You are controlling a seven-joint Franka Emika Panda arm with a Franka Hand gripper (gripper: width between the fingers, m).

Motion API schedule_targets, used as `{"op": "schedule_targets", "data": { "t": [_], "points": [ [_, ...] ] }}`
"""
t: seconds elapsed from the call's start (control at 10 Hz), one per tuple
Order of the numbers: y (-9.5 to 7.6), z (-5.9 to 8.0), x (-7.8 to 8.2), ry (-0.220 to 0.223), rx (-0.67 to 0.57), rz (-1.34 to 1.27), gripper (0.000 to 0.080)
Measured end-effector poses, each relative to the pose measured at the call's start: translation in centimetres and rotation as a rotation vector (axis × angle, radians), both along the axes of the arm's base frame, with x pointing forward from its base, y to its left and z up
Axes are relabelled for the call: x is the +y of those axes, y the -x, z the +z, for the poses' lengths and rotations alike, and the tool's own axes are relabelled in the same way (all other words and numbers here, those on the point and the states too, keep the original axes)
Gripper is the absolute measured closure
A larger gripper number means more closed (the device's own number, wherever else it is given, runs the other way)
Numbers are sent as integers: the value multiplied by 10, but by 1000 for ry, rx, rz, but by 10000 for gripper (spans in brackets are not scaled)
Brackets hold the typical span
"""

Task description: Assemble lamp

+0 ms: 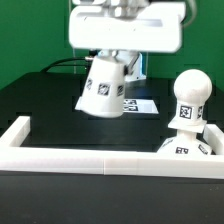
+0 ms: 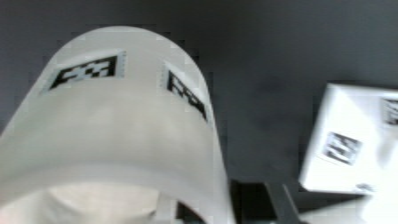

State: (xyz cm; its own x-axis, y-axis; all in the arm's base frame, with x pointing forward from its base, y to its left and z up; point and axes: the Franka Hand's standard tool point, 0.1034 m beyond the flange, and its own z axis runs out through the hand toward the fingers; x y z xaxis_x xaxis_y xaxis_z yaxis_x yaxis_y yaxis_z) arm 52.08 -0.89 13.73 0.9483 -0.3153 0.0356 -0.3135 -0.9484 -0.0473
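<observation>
The white tapered shade [image 1: 103, 86] hangs tilted in my gripper [image 1: 109, 60] at the middle of the exterior view, just over the black table. The gripper is shut on the shade's upper rim, and the hand above it is blurred. In the wrist view the shade [image 2: 116, 130] fills most of the picture with two tags showing, and one dark finger [image 2: 267, 203] lies against its wall. The rounded bulb piece [image 1: 190, 98] stands upright on the base [image 1: 188, 148] at the exterior view's right, apart from the shade.
The marker board [image 1: 137, 104] lies flat on the table just behind and to the right of the shade, and it also shows in the wrist view [image 2: 352, 140]. A low white wall [image 1: 90, 160] runs along the front and up the left side.
</observation>
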Motion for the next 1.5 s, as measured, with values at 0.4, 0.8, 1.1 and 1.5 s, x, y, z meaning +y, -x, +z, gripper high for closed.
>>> {"op": "schedule_targets", "data": {
  "t": [0.4,0.8,1.1,1.5],
  "points": [
    [-50,62,34,-16,15,-2,755],
    [-49,58,34,-16,10,-4,755],
    [-53,74,49,-28,-3,0,755],
    [-66,101,90,-47,0,-46,755]
  ]
}}
